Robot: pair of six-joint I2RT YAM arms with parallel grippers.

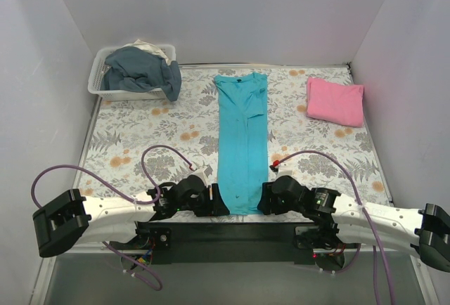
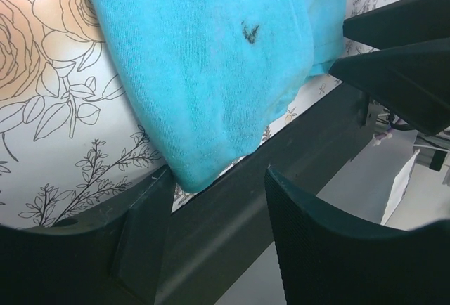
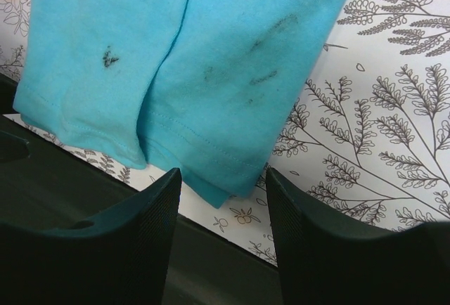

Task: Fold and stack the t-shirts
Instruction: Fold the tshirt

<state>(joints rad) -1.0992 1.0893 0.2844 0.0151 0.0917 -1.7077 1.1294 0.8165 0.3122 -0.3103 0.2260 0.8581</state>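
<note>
The turquoise t-shirt (image 1: 242,140) lies as a long narrow strip down the middle of the table, collar far, hem near. The pink t-shirt (image 1: 335,101) lies folded at the far right. My left gripper (image 1: 219,205) is open at the hem's near-left corner; in the left wrist view the corner (image 2: 204,157) lies just short of the table's near edge, just ahead of my gripper (image 2: 218,199). My right gripper (image 1: 266,202) is open at the near-right corner; in the right wrist view the hem corner (image 3: 218,171) sits just ahead of my gripper (image 3: 223,199). Neither holds cloth.
A white plastic bin (image 1: 119,88) with dark grey clothes (image 1: 140,69) stands at the far left. The floral tablecloth (image 1: 140,136) covers the table. A black bar (image 2: 267,178) runs along the near edge. White walls close in on three sides.
</note>
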